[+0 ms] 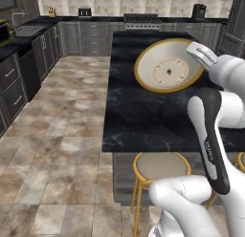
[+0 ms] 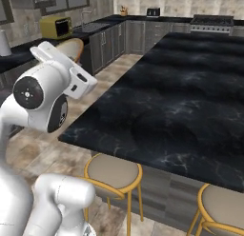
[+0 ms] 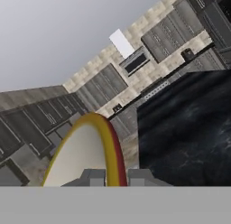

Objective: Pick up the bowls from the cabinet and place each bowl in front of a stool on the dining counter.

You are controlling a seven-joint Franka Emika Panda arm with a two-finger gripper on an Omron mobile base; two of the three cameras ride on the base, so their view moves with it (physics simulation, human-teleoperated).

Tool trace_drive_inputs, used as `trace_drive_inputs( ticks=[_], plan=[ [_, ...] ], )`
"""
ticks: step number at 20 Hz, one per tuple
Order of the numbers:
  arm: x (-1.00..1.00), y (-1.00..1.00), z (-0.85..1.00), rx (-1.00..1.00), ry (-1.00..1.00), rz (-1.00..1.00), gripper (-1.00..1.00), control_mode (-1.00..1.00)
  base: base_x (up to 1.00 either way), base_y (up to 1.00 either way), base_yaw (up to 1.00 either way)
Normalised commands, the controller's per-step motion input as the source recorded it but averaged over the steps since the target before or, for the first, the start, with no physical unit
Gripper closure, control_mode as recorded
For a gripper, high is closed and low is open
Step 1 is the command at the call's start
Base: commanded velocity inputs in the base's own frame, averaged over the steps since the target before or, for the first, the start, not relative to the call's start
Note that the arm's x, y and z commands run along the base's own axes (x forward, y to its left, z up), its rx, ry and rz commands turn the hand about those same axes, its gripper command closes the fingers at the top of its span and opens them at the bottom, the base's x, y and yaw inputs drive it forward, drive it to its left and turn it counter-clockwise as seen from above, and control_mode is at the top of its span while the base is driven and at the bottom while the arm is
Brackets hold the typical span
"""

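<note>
Bowls are what we are moving, and the shallow cream bowl (image 1: 168, 66) with the gold-orange rim is in our grasp: in the hand view its rim (image 3: 110, 146) rises edge-on between the two fingertips of the gripper (image 3: 116, 177), which are pressed in on the rim from both sides, so we are pinching the bowl by its edge. In the left base view the bowl hangs tilted, its brown-ringed inside facing the camera, held up over the dining counter (image 1: 143, 116) and not resting on it; in the right base view a tan sliver of it (image 2: 71, 47) peeks out behind the wrist. We judge the step in hand to be carrying the bowl to a spot on the counter in front of a stool (image 1: 160, 166). To do it well, we should level the bowl before lowering, because a rim pinch on a tilted dish can slip or swing. We should bring it down roughly beneath where it hangs, well back from the counter's near edge, and let go only once its base sits flat on the marble. A second stool (image 2: 224, 206) stands further along.
</note>
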Motion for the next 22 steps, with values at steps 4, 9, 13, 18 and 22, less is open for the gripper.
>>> trace_drive_inputs(
  ticks=[4, 9, 13, 18, 22],
  plan=[
    [0.12, -0.29, 0.00, 0.00, 0.11, 0.00, 1.00, -1.00, 0.00, 0.00, 0.00],
    [0.00, -0.33, -0.15, 0.03, 0.21, -0.10, 1.00, -1.00, 0.00, 0.00, 0.00],
    [0.00, -0.44, -0.23, 0.07, 0.15, -0.10, 1.00, -1.00, 0.00, 0.00, 0.00],
    [0.00, -0.35, -0.42, 0.02, 0.06, -0.16, 1.00, -1.00, 0.00, 0.00, 0.00],
    [0.07, -0.28, -0.69, 0.00, 0.00, -0.19, 1.00, -1.00, 0.00, 0.00, 0.00]
  ],
)
